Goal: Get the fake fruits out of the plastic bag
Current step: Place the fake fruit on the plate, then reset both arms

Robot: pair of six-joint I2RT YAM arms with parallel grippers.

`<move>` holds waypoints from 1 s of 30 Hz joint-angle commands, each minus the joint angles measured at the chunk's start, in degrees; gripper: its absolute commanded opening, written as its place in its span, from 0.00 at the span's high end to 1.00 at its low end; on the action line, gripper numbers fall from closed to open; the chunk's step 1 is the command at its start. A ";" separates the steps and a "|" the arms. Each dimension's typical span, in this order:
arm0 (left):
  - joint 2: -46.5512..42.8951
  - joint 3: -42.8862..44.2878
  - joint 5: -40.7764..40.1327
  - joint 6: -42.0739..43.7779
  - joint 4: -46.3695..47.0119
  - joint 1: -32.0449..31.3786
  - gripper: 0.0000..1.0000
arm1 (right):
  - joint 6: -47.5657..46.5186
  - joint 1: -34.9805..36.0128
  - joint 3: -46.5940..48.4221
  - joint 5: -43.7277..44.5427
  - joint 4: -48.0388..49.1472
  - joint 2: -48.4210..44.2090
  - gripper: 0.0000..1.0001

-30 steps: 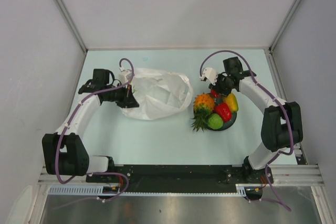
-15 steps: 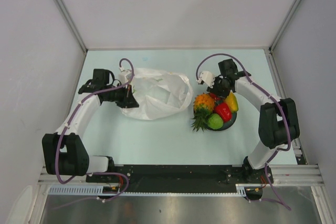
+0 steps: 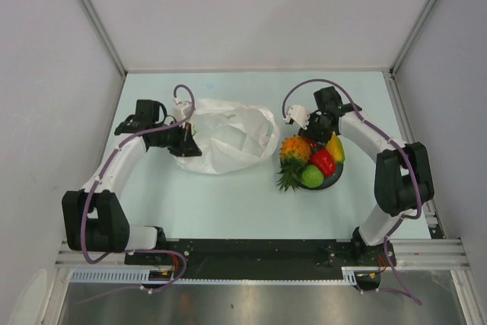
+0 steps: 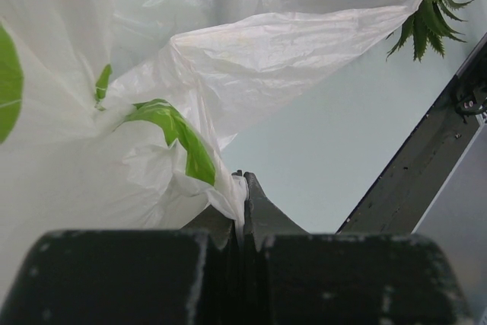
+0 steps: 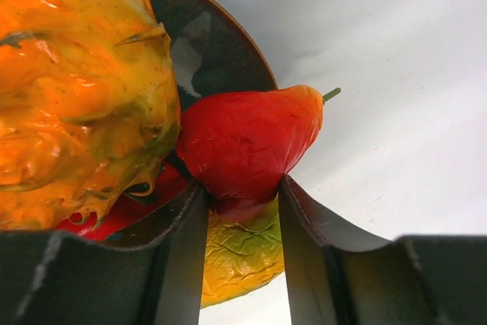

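Right wrist: small red fruit (image 5: 247, 146) gripped in right pincer (image 5: 242, 186) (by plate (image 5: 221, 43))

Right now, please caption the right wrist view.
The right gripper holds a small red plastic fruit beside an orange plastic pineapple.

plastic bag (image 3: 228, 138) left | plate (image 5: 221, 51) right | fake fruits (image 3: 295, 150) on plate

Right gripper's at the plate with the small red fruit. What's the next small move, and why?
Probably open the right gripper and let go. The small red fruit between its fingers already lies against the pineapple and above the mango at the plate rim. The left gripper has the plastic bag pinched.
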 commanded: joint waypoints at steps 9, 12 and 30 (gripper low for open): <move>2.35 3.42 2.13 -0.80 1.26 -1.61 1.00 | 1.80 0.56 0.23 3.56 -1.65 -4.53 0.48; 2.70 3.77 2.04 -0.88 1.17 -1.87 1.00 | 1.80 0.04 0.32 2.79 -1.83 -6.81 0.48; 3.59 23.89 1.08 9.48 -6.83 -1.78 0.00 | 57.51 -11.12 2.87 25.36 21.02 -22.10 0.00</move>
